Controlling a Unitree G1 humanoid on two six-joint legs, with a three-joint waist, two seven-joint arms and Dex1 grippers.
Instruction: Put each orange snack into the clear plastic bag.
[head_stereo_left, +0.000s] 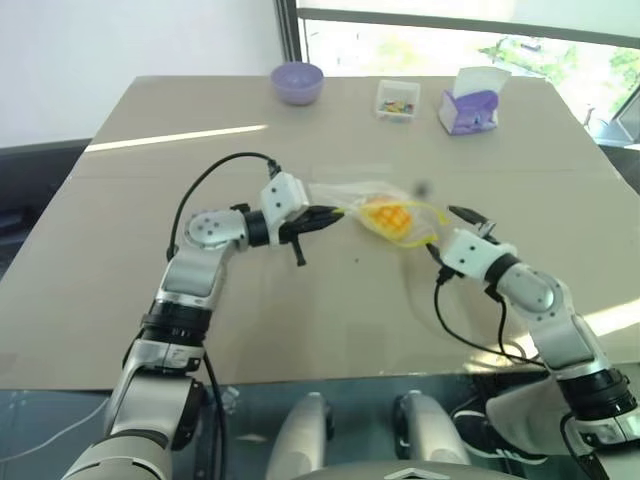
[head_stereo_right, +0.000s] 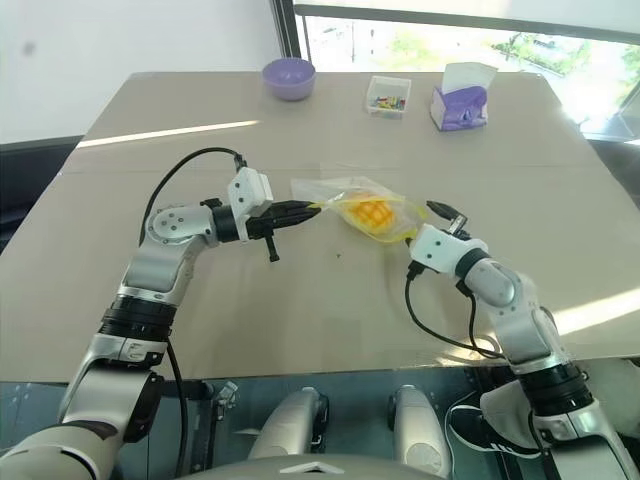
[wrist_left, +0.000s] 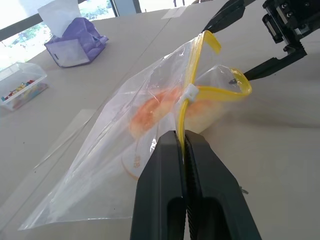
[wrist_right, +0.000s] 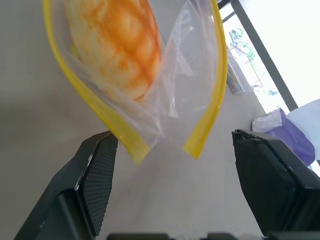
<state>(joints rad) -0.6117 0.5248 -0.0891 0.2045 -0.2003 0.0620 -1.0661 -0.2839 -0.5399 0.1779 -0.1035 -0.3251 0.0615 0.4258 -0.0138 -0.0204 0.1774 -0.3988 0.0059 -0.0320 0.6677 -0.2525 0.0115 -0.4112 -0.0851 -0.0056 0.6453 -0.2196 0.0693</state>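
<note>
The left gripper (wrist_left: 185, 142) is pinching the yellow seal strip of the clear, crinkly zip-top plastic bag (head_stereo_left: 350, 200) between its pressed-together black fingers, holding the bag's mouth up off the tan tabletop (head_stereo_left: 150, 150) while the rest of the bag is trailing down toward the surface. The round, domed yellow-orange bun with the darker criss-cross top (head_stereo_left: 388, 215) is sitting inside the bag, just behind the open mouth, as the right wrist view shows through the film. The right gripper (wrist_right: 170, 150) is hanging just beside the mouth with its two fingers spread wide and nothing between them; the loose ends of the yellow strip are dangling in the gap without being touched. Judging from this, the placing step is looking complete and the right gripper is moving in to grip the yellow strip: the snack is bagged and the right side is empty. The next move is calling for the right arm to be closing its gripper on the strip at the bag's mouth, and for the left to be holding its end of the strip in place so the bun is not rolling back out of the unsealed mouth.
</note>
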